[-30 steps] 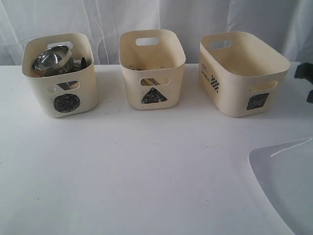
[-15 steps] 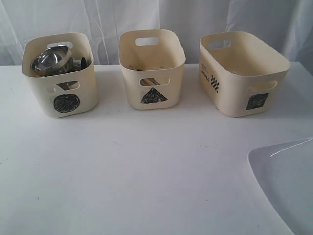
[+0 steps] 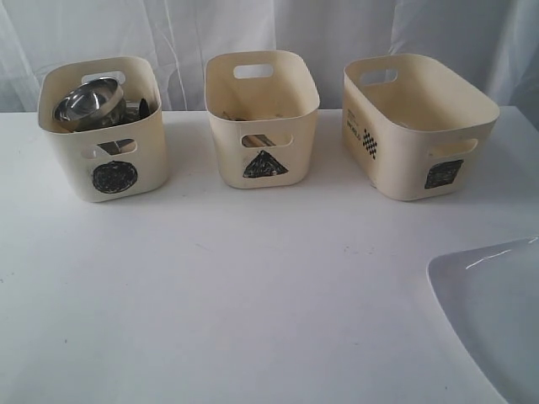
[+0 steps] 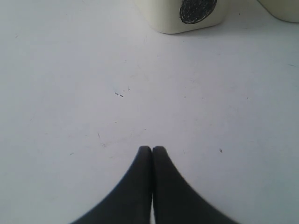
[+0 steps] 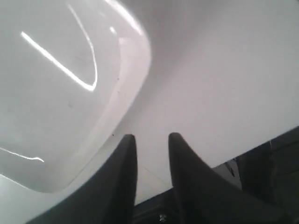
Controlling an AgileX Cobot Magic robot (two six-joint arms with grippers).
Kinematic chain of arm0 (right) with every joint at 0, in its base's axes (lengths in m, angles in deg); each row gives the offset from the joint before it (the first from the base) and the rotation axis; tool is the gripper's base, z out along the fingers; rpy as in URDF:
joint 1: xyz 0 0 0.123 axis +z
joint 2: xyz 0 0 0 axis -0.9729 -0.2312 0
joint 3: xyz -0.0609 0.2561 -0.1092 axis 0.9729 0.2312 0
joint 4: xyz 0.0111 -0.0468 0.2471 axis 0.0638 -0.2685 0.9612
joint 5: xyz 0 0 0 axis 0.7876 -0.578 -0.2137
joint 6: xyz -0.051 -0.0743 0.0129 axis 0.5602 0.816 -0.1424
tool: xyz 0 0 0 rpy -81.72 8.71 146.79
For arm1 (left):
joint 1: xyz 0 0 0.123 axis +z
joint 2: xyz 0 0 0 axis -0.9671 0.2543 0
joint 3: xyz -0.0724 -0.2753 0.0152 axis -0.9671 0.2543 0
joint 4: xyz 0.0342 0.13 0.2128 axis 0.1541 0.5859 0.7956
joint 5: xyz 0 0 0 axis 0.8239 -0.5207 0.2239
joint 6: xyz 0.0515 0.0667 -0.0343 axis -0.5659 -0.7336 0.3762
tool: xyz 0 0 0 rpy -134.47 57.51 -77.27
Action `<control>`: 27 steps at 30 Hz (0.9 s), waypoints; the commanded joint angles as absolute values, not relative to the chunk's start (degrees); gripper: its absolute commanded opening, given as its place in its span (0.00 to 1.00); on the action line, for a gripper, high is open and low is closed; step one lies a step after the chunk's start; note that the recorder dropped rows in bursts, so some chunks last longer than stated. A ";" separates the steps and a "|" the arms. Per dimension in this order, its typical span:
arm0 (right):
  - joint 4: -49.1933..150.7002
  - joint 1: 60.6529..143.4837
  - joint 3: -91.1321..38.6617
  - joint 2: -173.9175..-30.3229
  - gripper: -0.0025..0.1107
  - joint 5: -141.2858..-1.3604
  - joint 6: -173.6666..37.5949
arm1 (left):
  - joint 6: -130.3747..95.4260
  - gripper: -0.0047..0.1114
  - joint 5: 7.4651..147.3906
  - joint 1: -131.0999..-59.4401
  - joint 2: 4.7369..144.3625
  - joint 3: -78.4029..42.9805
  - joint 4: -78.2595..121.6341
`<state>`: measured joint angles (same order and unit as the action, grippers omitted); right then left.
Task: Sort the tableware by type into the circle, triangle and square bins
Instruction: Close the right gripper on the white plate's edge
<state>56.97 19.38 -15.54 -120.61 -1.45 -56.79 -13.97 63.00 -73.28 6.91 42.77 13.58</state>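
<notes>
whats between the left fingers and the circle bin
Only bare white table, with a few tiny dark specks. The left wrist view shows that stretch, from the shut fingers to the circle bin.

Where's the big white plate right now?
The white plate lies on the table at the exterior view's bottom right corner, partly out of frame, in front of the square bin and apart from it.

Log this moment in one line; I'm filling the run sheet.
left pincer: shut, empty | right pincer: open, beside white square plate | steel bowl: in circle bin | plate: on table
</notes>
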 commanded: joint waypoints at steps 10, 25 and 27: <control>58.48 18.93 -13.09 -125.95 0.52 -9.62 -57.19 | -13.94 0.04 62.86 -73.09 6.98 42.98 12.76; 79.45 18.93 -13.09 -139.95 0.52 -21.65 -29.26 | -13.94 0.04 62.86 -73.09 6.98 42.98 12.76; 79.84 18.93 -13.09 -140.99 0.51 -21.27 -27.34 | -13.94 0.04 62.86 -73.09 6.98 42.98 12.76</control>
<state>80.70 19.03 -13.91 -138.00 -17.54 -30.58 -13.97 63.00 -73.28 6.91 42.77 13.58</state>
